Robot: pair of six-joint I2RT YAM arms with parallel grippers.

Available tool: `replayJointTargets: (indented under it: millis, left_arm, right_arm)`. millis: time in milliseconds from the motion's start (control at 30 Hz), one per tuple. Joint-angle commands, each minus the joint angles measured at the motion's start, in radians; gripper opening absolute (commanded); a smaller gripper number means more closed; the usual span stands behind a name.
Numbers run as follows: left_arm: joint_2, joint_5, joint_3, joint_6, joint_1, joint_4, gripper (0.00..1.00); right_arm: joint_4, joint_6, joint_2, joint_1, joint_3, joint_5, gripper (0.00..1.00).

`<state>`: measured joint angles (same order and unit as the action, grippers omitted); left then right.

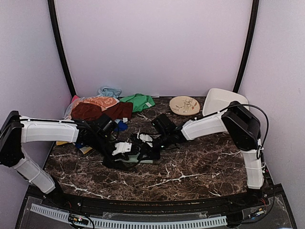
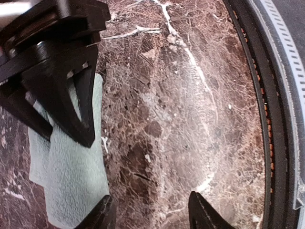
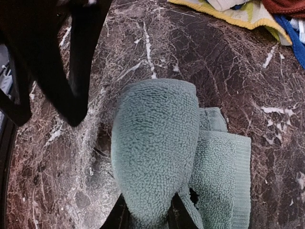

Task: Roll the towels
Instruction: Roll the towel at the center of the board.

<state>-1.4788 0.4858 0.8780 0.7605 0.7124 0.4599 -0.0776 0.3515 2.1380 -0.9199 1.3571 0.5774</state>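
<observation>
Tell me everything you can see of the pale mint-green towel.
The pale mint-green towel is soft terry cloth with a looped pile and a flat hemmed edge. It lies on the dark marble table, partly folded: a rounded fold rises over the flatter layers, pinched at its near end by the right hand.

Left arm (image 1: pixel 47 131), right arm (image 1: pixel 205 125) reach inward (wrists close); left pincer (image 2: pixel 152 214) agape, right pincer (image 3: pixel 148 217) clamping towel (image 3: pixel 157 143).

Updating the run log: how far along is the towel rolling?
Done: no finished roll in view. In hand: mint towel partly rolled, rolled end pinched in the right gripper; left gripper open beside it. Left: finish this roll, then the maroon towel, green towel and others heaped at the back.
</observation>
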Motion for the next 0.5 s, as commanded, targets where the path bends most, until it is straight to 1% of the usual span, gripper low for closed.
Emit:
replayJointTargets:
  millis: [0,67,200,267,400,467]
  left_arm:
    - [-0.057,-0.167,0.016,0.015,0.051,-0.158,0.54]
    - [-0.09,-0.204,0.027,0.018,0.057,-0.211,0.54]
    - [-0.122,-0.299,-0.007,0.036,0.082,-0.354,0.53]
    - [-0.15,-0.328,-0.016,0.05,0.098,-0.381,0.53]
    - [-0.198,-0.43,-0.014,0.063,0.126,-0.429,0.48]
    - [-0.189,-0.435,-0.012,0.06,0.132,-0.423,0.48]
  right_arm:
    - [-0.302,-0.053,0.137,0.038,0.006,0.093,0.07]
    - [-0.316,-0.064,0.151,0.051,0.022,0.129,0.08]
    - [-0.318,-0.071,0.161,0.071,0.03,0.164,0.09]
    - [-0.33,-0.067,0.168,0.077,0.039,0.176,0.09]
    - [-0.351,-0.059,0.18,0.081,0.054,0.184,0.09]
    - [-0.352,-0.059,0.18,0.081,0.052,0.188,0.09]
